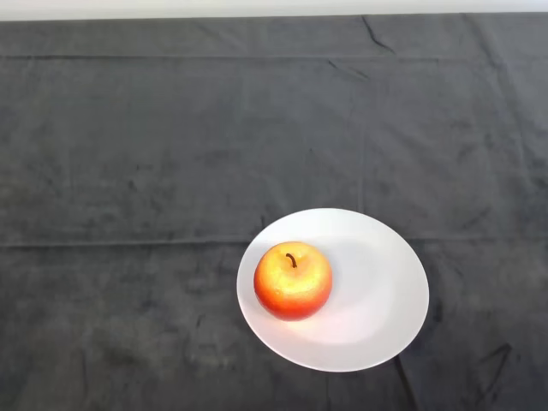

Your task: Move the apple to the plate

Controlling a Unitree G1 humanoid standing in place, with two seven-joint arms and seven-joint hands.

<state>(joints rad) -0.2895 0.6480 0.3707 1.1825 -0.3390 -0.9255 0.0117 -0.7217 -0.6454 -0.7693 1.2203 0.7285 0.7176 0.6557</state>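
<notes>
A red and yellow apple (pixel 293 281) stands upright, stem up, on the left part of a white round plate (pixel 377 291). The plate lies on the dark cloth, right of centre and near the front of the table. No part of the robot shows in the head view.
The dark cloth (pixel 171 154) covers the whole table, with a few creases. A pale strip (pixel 274 7) runs along the far edge of the table at the top of the view.
</notes>
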